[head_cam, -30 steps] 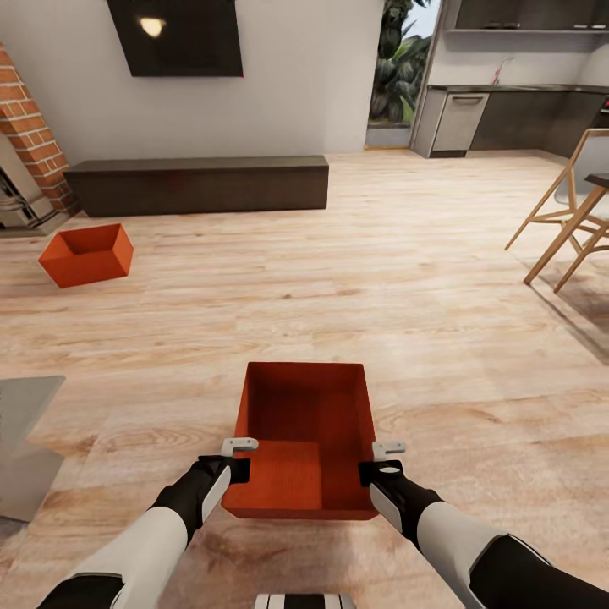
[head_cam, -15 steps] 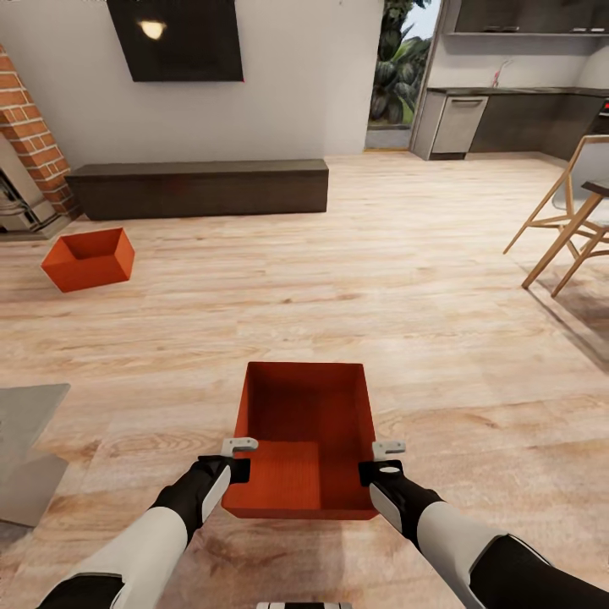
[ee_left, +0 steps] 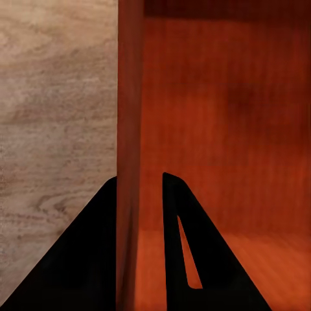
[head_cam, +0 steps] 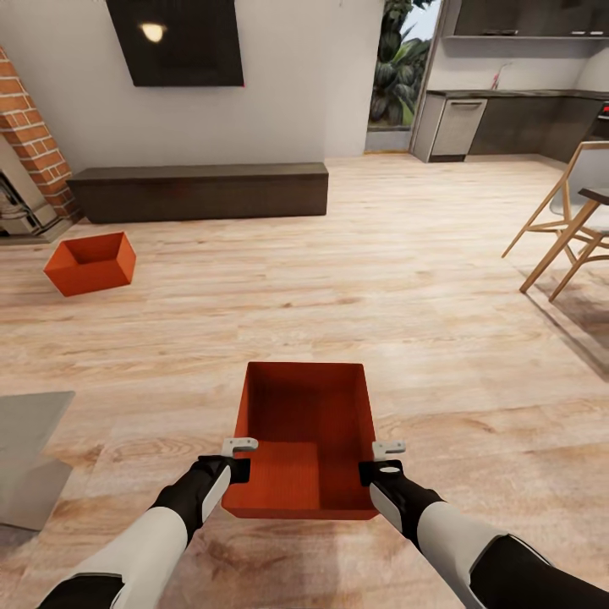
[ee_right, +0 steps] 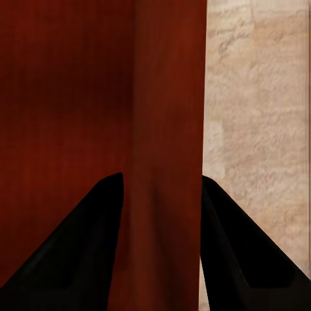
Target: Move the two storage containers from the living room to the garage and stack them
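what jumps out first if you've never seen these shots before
The eye lands first on the orange-red storage container low in the middle of the head view, its side walls pinched by the left end effector and the right end effector over the light wood-plank floor. Next comes the second container, sitting far off to the left near the brick fireplace and the long dark cabinet.

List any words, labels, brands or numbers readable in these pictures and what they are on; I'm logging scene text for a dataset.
None can be read. The held storage container, the other storage container, the black wall TV, the low cabinet and the kitchen units all show plain, unmarked surfaces.
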